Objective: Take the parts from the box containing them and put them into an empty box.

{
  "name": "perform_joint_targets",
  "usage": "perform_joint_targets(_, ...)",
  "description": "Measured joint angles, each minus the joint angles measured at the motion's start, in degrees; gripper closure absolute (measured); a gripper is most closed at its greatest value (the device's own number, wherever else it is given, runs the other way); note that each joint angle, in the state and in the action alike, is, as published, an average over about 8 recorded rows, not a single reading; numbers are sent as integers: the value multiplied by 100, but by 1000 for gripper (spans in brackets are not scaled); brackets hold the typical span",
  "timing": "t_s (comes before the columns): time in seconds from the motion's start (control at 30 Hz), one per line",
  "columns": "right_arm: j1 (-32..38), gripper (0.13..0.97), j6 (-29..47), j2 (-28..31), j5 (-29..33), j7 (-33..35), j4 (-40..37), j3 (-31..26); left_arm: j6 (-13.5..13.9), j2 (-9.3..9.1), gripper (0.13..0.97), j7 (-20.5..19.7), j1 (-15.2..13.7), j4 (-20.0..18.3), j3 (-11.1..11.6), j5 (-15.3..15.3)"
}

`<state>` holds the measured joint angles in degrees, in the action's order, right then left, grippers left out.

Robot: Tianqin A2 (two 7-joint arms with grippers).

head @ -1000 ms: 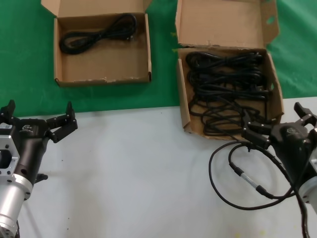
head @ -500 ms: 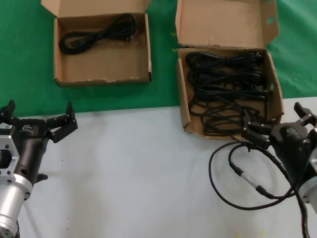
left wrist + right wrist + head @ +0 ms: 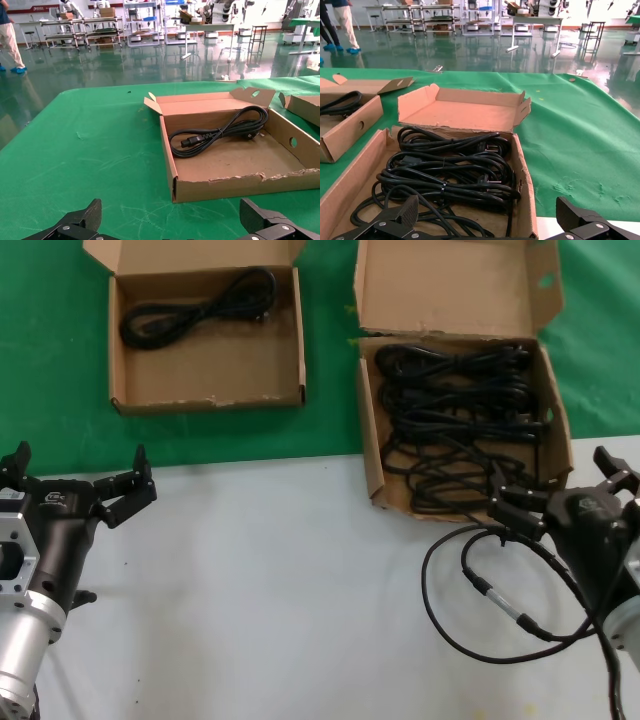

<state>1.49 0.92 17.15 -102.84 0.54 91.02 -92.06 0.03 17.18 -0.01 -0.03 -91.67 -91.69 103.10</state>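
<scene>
On the green cloth at the far side of the worktop [image 3: 300, 570] stand two cardboard boxes, well apart; the deeper box [image 3: 459, 422], on the robot's right, has its tall lid flap thrown back and holds a heap of bundled black power cords [image 3: 455, 430]; the shallow box [image 3: 207, 338], on the left, holds a single coiled cord [image 3: 200, 308] lying toward its back edge. The right hand [image 3: 560, 485] hovers at the near edge of the deeper box with its fingers spread wide and nothing between them; a thin black cable [image 3: 480, 590] with a silver connector loops over the white surface beside it. The left hand [image 3: 78, 468] sits low over the white surface, near the green cloth's edge and short of the shallow box, its fingers likewise spread and empty.
</scene>
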Motion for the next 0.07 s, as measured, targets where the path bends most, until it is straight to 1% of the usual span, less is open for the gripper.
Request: perform_joint_targets(0.07, 0, 129, 0, 0, 0, 0, 0, 0, 0, 0, 132, 0, 0, 0, 0, 0)
